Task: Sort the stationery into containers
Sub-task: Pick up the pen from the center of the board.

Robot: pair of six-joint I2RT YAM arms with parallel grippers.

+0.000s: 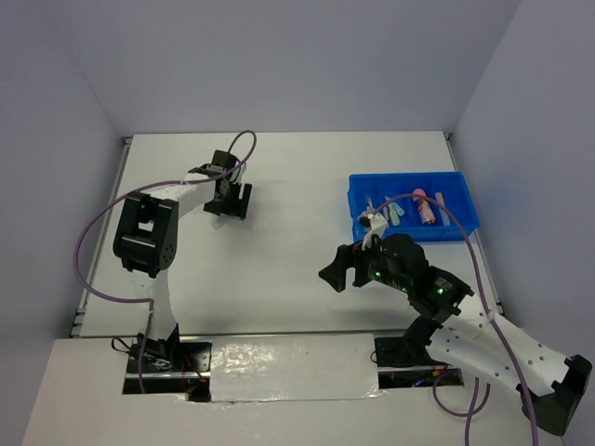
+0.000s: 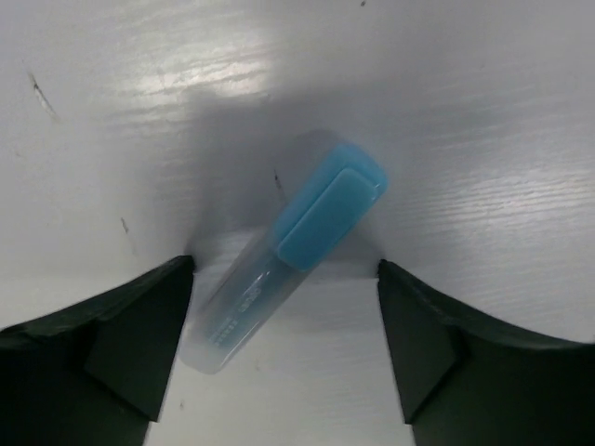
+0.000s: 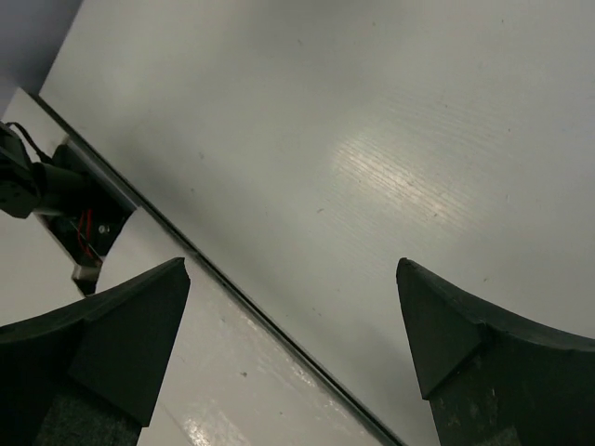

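My left tool (image 2: 284, 269) stands open, a blue-capped stick (image 2: 321, 218) lying untouched between its fingers on the bench (image 2: 465, 111), and my right tool (image 3: 293, 269) hangs open.

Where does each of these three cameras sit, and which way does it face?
Top external: above and behind the arms, looking down on the white table and blue tray; both arms show.
Left wrist: on the left arm, looking down at a blue-capped stick between its open jaws.
Right wrist: on the right arm, facing the table's near edge; open jaws show.
Shared: both wrist views show tabletop framed by dark jaws.
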